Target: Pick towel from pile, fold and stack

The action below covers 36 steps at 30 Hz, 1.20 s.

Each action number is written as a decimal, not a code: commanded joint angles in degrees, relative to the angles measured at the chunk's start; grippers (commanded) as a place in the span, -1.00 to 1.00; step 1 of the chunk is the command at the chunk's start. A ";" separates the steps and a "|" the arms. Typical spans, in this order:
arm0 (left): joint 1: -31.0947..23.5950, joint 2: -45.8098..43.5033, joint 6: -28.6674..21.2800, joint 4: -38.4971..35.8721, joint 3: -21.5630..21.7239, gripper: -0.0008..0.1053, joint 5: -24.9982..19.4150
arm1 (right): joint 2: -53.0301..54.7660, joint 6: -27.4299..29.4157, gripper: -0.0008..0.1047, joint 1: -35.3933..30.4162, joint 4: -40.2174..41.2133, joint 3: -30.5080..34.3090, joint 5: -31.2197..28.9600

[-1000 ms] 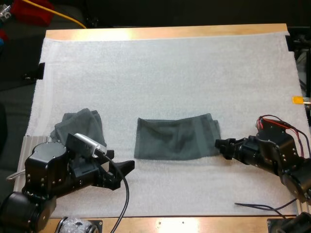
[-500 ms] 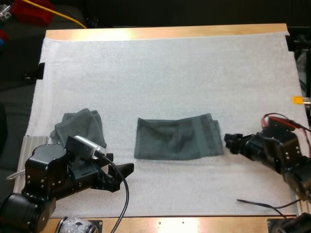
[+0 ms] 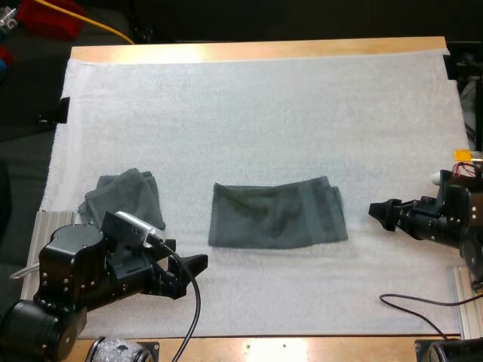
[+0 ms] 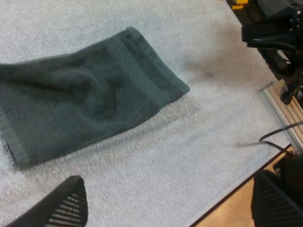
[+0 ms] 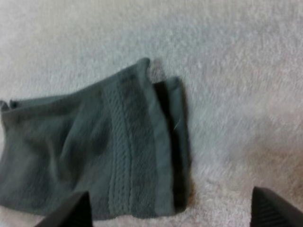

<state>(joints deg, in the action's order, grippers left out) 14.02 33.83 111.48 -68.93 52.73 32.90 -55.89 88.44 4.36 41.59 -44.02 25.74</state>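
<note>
A dark grey-green towel [image 3: 275,216] lies folded flat in the middle of the white mat [image 3: 256,113]. It also appears beyond the fingers in both wrist views [image 4: 85,94] [image 5: 99,151]. A second towel [image 3: 124,194] sits crumpled at the mat's left. My left gripper [image 3: 193,267] is open, high over the mat in front of the folded towel's left end, with nothing between its fingers [image 4: 66,203]. My right gripper [image 3: 380,213] is open, a short way right of the folded towel and clear of it. Its fingers [image 5: 68,212] stand wide apart.
Metal rails lie at the mat's left edge [image 3: 53,223] and at its right front corner [image 3: 465,302]. A loose black cable [image 3: 423,302] crosses the mat's front right. A red object [image 3: 49,16] and a yellow cable lie beyond the far left corner.
My right arm has drawn back to the right, away from the folded towel's right edge. The left arm and both towels have stayed put.
</note>
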 commanded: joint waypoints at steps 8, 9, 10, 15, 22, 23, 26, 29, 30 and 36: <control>-0.01 -0.25 0.49 0.04 0.35 0.33 0.26 | -11.78 3.19 0.27 -2.36 -5.46 -0.47 12.77; -0.01 -0.25 0.49 -0.04 0.35 0.33 0.26 | -13.40 3.05 0.27 -2.36 -6.63 -0.47 14.30; -0.01 -0.25 0.49 -0.16 0.35 0.33 0.26 | -14.72 3.04 0.27 -2.36 -7.44 -0.47 15.12; -0.01 -0.25 0.49 -0.36 0.35 0.33 0.26 | -21.51 3.04 0.27 -2.36 -11.38 -0.47 16.71; -0.01 -0.25 0.49 -0.36 0.35 0.33 0.26 | -27.53 3.04 0.27 -2.36 -16.21 -0.47 18.36; -0.01 -0.25 0.49 -0.36 0.35 0.33 0.26 | -28.25 3.04 0.27 -2.36 -16.92 -0.47 18.35; -0.01 -0.25 0.49 -0.36 0.35 0.33 0.26 | -30.35 3.04 0.27 -2.36 -18.70 -0.47 19.09; -0.01 -0.25 0.49 -0.36 0.35 0.33 0.26 | -32.13 3.04 0.27 -2.36 -20.40 -0.47 21.50; -0.01 -0.25 0.49 -0.36 0.35 0.33 0.26 | -32.78 2.96 0.27 -2.21 -20.89 -0.47 21.69; -0.01 -0.25 0.49 -0.36 0.35 0.33 0.26 | -35.81 2.40 0.27 -0.47 -22.47 -0.47 21.94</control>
<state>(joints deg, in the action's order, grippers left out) 14.02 33.83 111.48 -69.06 52.73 32.90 -91.47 90.82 3.66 18.96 -44.19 46.93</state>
